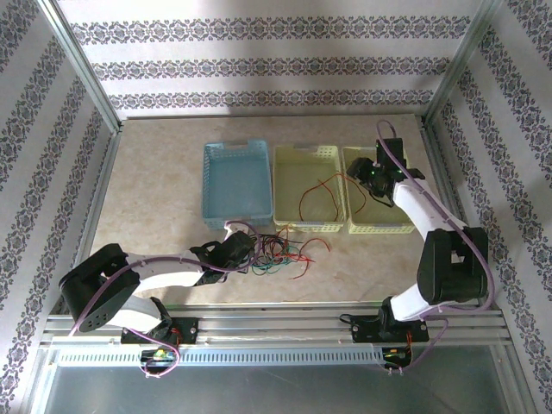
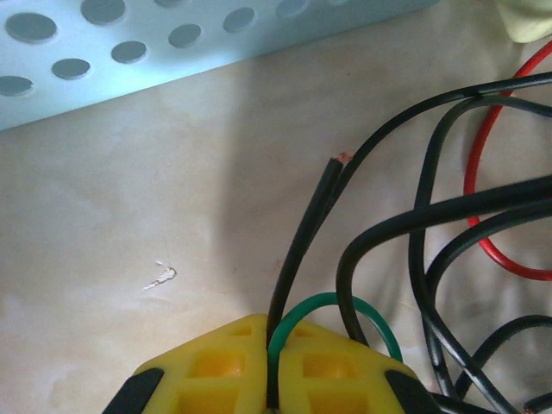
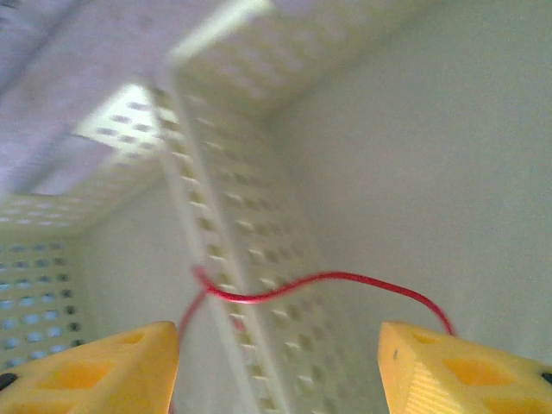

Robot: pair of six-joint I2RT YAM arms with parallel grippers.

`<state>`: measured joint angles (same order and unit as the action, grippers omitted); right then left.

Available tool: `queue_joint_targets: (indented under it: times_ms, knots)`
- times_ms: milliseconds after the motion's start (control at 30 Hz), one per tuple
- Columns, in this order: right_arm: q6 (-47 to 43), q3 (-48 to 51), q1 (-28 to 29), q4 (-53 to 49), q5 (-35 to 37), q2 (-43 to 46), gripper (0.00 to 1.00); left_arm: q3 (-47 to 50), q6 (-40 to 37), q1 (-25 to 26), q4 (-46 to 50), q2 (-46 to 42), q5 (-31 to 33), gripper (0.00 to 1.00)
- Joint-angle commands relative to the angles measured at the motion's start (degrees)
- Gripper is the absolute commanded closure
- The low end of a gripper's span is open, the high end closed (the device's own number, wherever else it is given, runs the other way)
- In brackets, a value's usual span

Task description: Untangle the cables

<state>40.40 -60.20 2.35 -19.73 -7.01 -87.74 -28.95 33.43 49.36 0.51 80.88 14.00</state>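
Blue basket [image 1: 208, 185] and two yellow baskets [image 1: 306, 152] stand near tangled cables [image 1: 278, 250].

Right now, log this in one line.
left gripper shut on thin black cable; right gripper open; red cable over yellow plastic basket

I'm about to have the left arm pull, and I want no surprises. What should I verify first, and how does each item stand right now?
1. Grip: left end effector shut on the black cable: ok.
2. Single strand in that grip: not ok; the green cable appears to enter the gap too.
3. Release: right end effector open: ok.
4. Placement: red cable inside one basket: not ok; it drapes over a yellow basket wall.
5. Held strand free of the tangle: cannot tell; other black loops cross near it.
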Motion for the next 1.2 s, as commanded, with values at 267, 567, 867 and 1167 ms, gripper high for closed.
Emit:
queue_joint_targets:
  times_ms: [267, 567, 867, 1167]
  knots:
    - [2.9, 4.1, -2.4, -1.8, 4.1, -5.5, 0.42, 0.3, 1.2, -0.9, 0.5, 0.2, 1.6, 1.0]
    - [0.6, 1.1, -2.5, 0.1, 3.5, -13.3, 0.56, -0.1, 0.9, -0.9, 1.0, 0.0, 1.5, 1.0]
    - [-3.0, 2.3, -1.9, -1.1, 8.7, -6.8, 1.0, -0.2, 0.9, -0.9, 0.8, 0.7, 1.1, 1.0]
    - [-12.4, -1.4, 6.6, -2.1, 10.9, 3.3, 1.0, -1.3, 0.3, -0.9, -0.5, 2.2, 0.7, 1.0]
